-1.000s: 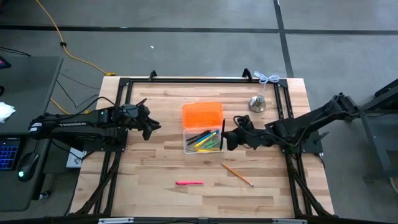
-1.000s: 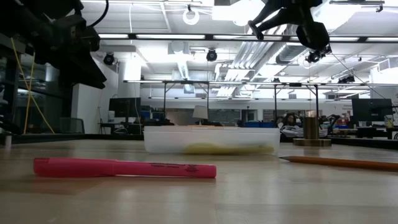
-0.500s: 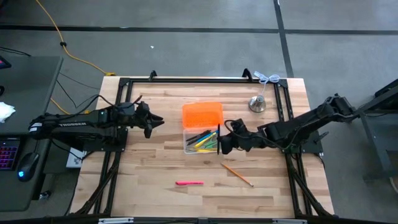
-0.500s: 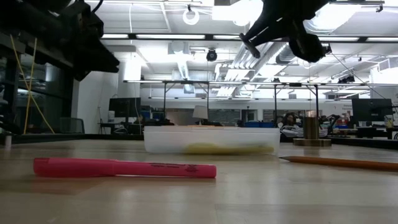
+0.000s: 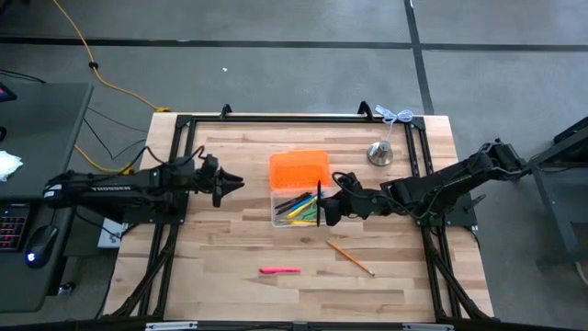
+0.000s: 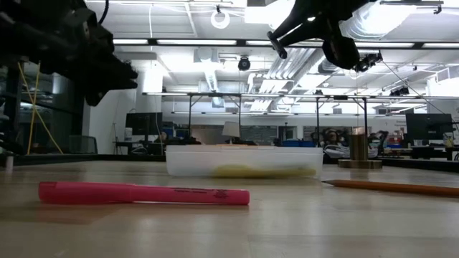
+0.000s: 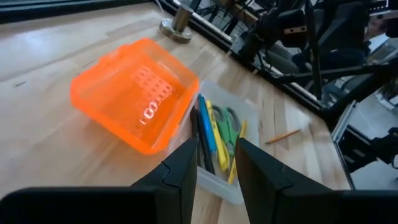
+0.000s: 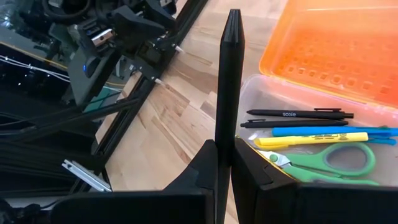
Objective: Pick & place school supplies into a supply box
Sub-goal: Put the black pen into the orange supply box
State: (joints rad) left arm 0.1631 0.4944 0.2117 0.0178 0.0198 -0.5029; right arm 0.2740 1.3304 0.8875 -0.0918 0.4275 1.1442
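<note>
The supply box stands mid-table, its orange lid (image 5: pixel 299 169) open on the far side of its clear tray (image 5: pixel 296 208). The tray holds pens, a yellow marker and green-handled scissors (image 8: pixel 323 163). My right gripper (image 5: pixel 322 212) hangs over the tray's right edge, shut on a black pen (image 8: pixel 229 81). On the bare wood near the front lie a pink marker (image 5: pixel 279 270) and a wooden pencil (image 5: pixel 350 257). Left of the box, my left gripper (image 7: pixel 214 168) hangs open above the table with nothing between its fingers. My right gripper pinches the black pen between its two fingers (image 8: pixel 208 167), on the barrel (image 8: pixel 224 146) near the pen's middle. The fingers come from the table's right, slanting down, and lie across the pen. The pen is lifted clear, one end pointing toward the far edge.
A silver bell-shaped object (image 5: pixel 380 154) stands at the far right of the table. A black frame rail (image 5: pixel 294 118) runs along the far edge, and others run down both sides. Bare wood lies between the box and the front edge, around the marker and pencil.
My right gripper has carried the black pen a little toward the table's left, from beside the tray to over its right edge, still shut on it. My left gripper has tipped up nearer to level, staying open.
</note>
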